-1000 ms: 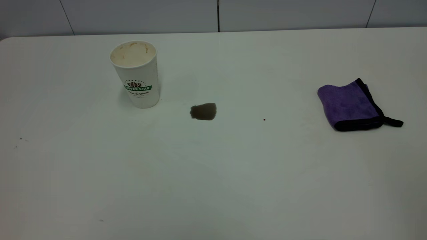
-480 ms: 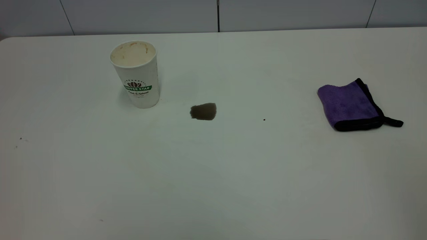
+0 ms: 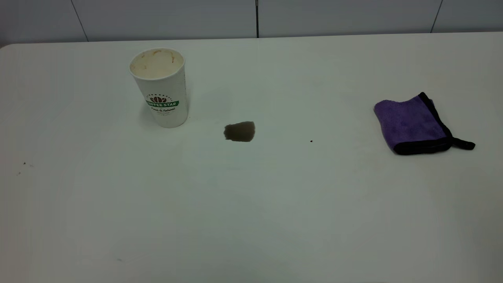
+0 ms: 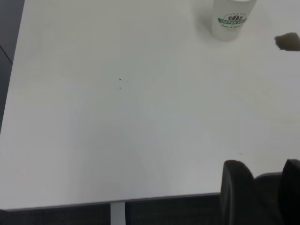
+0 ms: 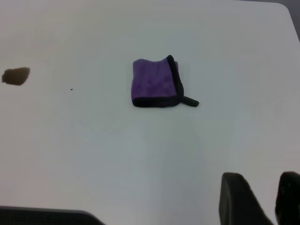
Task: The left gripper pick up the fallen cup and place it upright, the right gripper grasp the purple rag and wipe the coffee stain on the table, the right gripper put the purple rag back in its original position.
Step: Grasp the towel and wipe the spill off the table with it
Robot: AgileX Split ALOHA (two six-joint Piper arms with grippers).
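The white cup with the green band stands upright at the back left of the table; it also shows in the left wrist view. The brown coffee stain lies just right of the cup, and shows in both wrist views. The folded purple rag lies at the right with its black tab pointing right; it also shows in the right wrist view. The left gripper is open and empty near the table's front edge, far from the cup. The right gripper is open and empty, well short of the rag.
A tiny dark speck lies between the stain and the rag. A few faint specks lie at the left. A grey wall runs behind the table's far edge. Neither arm shows in the exterior view.
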